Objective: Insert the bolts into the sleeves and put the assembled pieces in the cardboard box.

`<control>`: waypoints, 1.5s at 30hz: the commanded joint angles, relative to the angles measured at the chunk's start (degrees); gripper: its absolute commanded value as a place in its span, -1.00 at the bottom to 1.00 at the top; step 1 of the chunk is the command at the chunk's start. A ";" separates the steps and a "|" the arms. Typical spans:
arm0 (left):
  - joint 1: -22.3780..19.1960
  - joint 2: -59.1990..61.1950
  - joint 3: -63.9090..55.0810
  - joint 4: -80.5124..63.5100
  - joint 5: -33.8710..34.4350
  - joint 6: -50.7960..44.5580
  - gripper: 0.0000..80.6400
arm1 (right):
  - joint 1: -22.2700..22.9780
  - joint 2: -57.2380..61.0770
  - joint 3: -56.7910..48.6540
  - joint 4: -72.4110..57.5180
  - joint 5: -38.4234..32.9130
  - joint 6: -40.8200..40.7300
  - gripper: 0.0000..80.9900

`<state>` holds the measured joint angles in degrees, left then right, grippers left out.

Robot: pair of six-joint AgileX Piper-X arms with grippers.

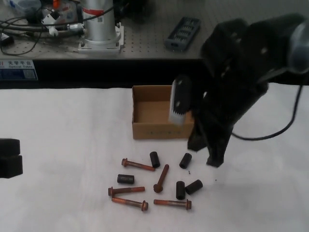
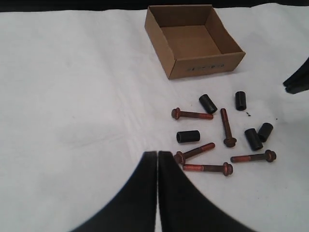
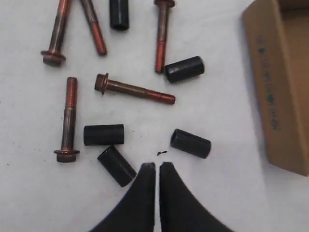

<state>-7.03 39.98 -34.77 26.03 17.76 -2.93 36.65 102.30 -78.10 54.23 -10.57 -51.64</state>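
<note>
At the left edge of the worktop sits a black block, cut off by the frame; I cannot tell which part of an arm it is. The left gripper hangs short of the parts, its fingers pressed together and holding nothing. Mid-worktop, five bolts and five sleeves lie loose and separate just in front of the cardboard box. The box is open at the top. The left wrist view shows its floor, while in the high view the right arm covers its right side. The right gripper hovers with its tips between two sleeves near the box's front wall. Its fingers are shut to a thin slit, gripping nothing. Behind, on a perforated table, stand a silver post and cables.
</note>
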 commanded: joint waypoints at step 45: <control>0.01 0.11 -0.65 4.41 0.09 0.82 -0.98 | 6.18 14.31 -0.70 2.66 10.96 -7.59 -0.23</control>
<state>-7.03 39.98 -34.77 28.59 17.76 -2.85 42.76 115.75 -78.51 56.93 0.88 -58.67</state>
